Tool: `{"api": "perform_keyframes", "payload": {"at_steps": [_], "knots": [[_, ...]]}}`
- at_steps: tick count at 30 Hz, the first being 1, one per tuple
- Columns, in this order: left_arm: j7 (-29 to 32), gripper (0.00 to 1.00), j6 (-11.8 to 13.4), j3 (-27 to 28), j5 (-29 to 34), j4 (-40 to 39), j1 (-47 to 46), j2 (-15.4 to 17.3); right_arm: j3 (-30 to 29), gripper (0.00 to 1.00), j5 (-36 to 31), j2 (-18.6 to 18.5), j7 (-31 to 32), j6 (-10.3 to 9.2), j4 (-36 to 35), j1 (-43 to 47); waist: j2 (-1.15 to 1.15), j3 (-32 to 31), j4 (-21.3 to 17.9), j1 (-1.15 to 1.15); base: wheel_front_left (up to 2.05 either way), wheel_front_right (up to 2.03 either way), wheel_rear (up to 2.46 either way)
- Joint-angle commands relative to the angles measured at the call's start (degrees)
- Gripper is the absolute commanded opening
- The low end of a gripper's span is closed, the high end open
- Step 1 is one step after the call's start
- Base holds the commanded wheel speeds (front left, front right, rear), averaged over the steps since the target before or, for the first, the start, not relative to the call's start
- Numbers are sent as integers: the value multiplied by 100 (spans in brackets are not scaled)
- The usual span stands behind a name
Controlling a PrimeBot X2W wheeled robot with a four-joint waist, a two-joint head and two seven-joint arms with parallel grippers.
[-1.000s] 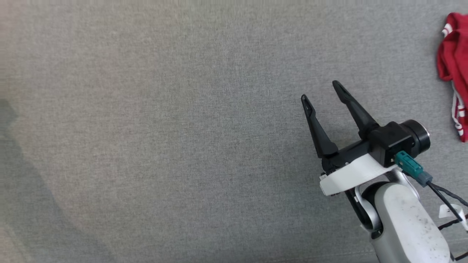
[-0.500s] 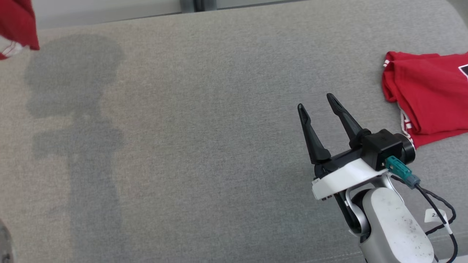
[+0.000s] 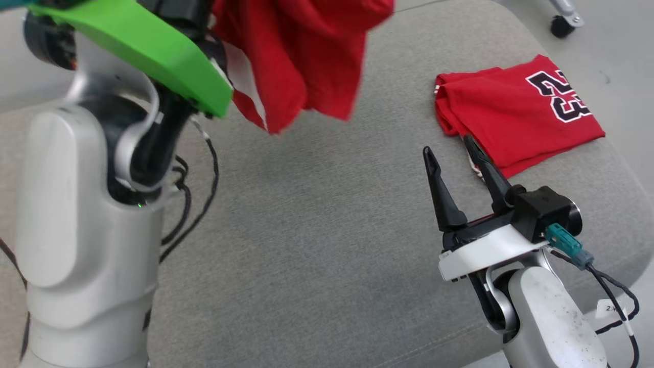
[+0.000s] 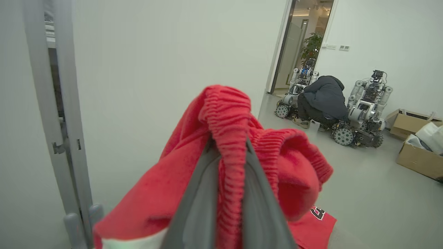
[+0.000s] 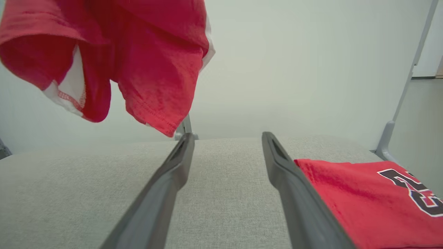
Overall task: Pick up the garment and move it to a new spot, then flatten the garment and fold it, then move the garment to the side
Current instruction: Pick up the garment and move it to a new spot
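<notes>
A crumpled red garment (image 3: pixel 301 56) with white trim hangs in the air above the grey cushion (image 3: pixel 317 230), at the head view's top left. My left gripper (image 4: pixel 228 145) is shut on its ribbed waistband (image 4: pixel 226 107), which bunches over the fingertips. The green-shelled left wrist (image 3: pixel 138 46) stands raised high. My right gripper (image 3: pixel 447 145) hovers open and holds nothing, low over the cushion at the right. In the right wrist view the garment (image 5: pixel 138 45) dangles up and to the left of the spread right gripper (image 5: pixel 227 135).
A folded red jersey (image 3: pixel 516 112) with a black 23 lies on the cushion's right end, just beyond the right fingertips (image 5: pixel 363 200). A caster wheel (image 3: pixel 562 25) stands on the floor behind. A person crouches (image 4: pixel 325 100) by two robots near cardboard boxes (image 4: pixel 415 159).
The head camera has swung, bringing the folded jersey further in. My left arm with the red garment has come into view at the upper left. The right gripper stays open.
</notes>
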Motion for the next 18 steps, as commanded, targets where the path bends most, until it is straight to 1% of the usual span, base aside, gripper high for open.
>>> {"api": "perform_keyframes", "payload": {"at_steps": [1,5,9,11,16,18], "knots": [[13,0,27,-75,-29,-113,216,-16,-47,100,5,4,-33,-9,-32,51,0,115,-490,0,0,0,0],[7,0,57,-432,106,-136,808,-39,-162,100,10,9,-61,-9,-61,161,0,305,-716,0,0,0,0],[-140,0,157,-569,456,254,1437,232,-173,100,75,10,-82,-9,-87,201,0,434,-866,0,0,0,0],[-218,0,238,-589,706,535,1734,439,-179,100,99,10,-103,-9,-89,223,0,462,-893,0,0,0,0],[-563,0,616,-554,1235,1325,2338,860,-192,100,101,11,-110,-9,-69,266,0,472,-800,0,0,0,0],[-756,0,715,-501,1224,1607,2503,809,-188,100,84,9,-86,-9,-67,268,0,441,-710,0,0,0,0]]}}
